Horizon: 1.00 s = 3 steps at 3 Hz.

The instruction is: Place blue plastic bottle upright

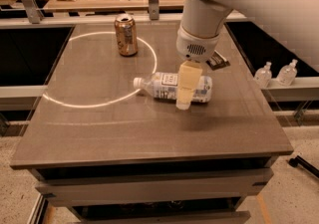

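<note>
The blue plastic bottle (160,85) lies on its side near the middle of the table (99,128). It is clear plastic with a pale label, and its white cap (137,82) points left. My gripper (184,99) hangs down from the big white arm (199,24). It is right at the bottle's middle, and its pale yellow part covers part of the label. Its tip is above the table just in front of the bottle. The bottle's base end shows to the right of the gripper.
A brown-gold soda can (125,35) stands upright at the back left, on a white ring of light. A small dark packet (217,60) lies behind the arm. Two small clear pump bottles (274,73) stand on a ledge to the right. A cluttered desk is behind.
</note>
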Tool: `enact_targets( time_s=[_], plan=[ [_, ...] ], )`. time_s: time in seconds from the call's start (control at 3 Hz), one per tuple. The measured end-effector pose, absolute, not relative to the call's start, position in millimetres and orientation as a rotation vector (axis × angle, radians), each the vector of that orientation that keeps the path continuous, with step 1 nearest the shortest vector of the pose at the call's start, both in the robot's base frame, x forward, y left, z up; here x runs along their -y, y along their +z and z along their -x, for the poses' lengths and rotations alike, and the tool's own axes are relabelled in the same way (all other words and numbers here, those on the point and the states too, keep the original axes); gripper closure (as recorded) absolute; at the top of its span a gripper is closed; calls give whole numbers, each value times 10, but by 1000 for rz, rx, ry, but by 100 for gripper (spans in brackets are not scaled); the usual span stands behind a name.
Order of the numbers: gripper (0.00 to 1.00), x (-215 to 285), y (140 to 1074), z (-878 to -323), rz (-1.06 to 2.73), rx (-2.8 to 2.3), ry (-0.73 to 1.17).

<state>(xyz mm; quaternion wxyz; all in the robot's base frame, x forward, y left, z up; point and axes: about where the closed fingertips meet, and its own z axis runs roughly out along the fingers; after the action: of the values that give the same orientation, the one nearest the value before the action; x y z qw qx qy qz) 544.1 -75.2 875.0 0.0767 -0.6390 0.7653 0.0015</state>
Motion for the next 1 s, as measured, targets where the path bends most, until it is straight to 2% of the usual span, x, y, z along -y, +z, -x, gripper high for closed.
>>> enact_targets(
  time_s=[0.67, 1.0],
  plan=[
    [0, 603, 8563, -5526, 1909, -2366, -21],
    [18, 478, 8519, -5515, 1909, -2385, -17]
  ],
)
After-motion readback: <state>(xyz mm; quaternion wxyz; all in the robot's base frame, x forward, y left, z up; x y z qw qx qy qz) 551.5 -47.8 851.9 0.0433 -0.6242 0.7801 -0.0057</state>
